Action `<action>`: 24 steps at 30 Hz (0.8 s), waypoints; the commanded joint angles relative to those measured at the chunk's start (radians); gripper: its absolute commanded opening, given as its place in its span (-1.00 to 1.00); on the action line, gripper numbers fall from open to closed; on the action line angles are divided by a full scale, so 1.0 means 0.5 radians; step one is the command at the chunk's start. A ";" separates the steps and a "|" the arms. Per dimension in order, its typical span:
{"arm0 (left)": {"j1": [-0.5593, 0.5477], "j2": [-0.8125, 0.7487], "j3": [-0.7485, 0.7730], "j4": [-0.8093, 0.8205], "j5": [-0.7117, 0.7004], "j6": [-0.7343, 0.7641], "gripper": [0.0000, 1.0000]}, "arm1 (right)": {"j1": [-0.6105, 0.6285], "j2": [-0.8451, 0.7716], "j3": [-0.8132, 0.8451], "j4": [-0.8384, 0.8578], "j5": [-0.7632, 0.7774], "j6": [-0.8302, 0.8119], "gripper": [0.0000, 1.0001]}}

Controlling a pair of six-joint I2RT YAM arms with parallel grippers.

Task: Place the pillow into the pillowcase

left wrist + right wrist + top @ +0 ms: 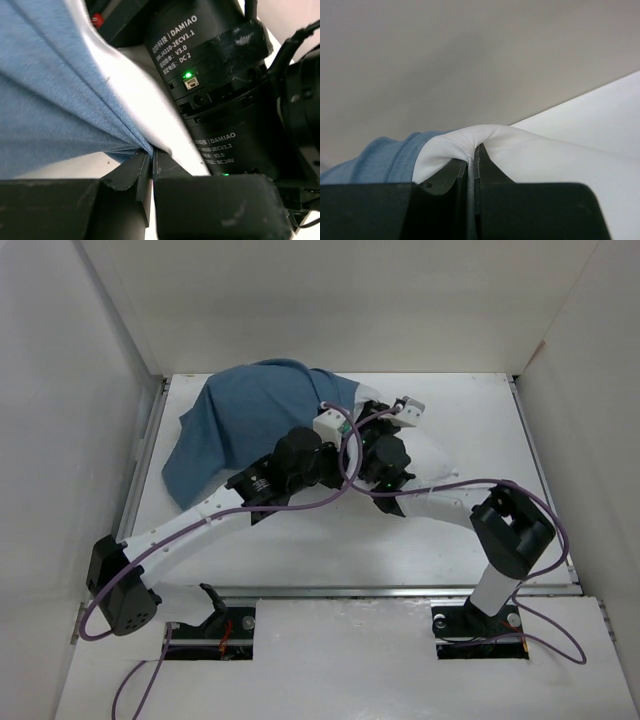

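Top view, room: I see one white bench [300,550], boxed in by three white walls [350,300].
Top view, count: one pillowcase [240,420], one pillow [440,460] and two arms, left arm [200,525] and right arm [510,530], their wrists meeting over the cloth.
Left wrist view: my left gripper [148,161] is clamped on gathered pillowcase pleats. The pillow's white cloth lies just right of the jaws, with the right arm's black housing beyond.
Right wrist view: my right gripper [472,162] pinches a pillow fold. The pillowcase edge is just to its left.
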State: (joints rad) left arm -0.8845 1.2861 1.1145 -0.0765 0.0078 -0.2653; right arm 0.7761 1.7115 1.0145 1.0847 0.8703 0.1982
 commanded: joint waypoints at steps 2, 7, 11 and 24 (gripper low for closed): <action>-0.173 -0.075 0.268 0.383 0.686 -0.031 -1.00 | -0.067 -0.091 0.155 0.245 0.649 0.070 -1.00; -0.173 -0.176 0.311 0.359 0.920 -0.012 -1.00 | -0.196 -0.134 0.195 0.074 0.726 0.070 -1.00; -0.173 -0.357 0.183 0.337 0.997 -0.095 -1.00 | -0.248 -0.067 0.241 0.024 0.855 0.070 -1.00; -0.173 -0.682 -0.265 0.380 0.589 -0.457 -1.00 | -0.242 0.146 0.165 0.033 0.678 0.070 -1.00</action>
State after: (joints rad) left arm -0.8848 1.0588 0.9718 -0.0113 0.0959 -0.3687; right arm 0.7090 1.7920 1.0840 1.0210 1.1835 0.1921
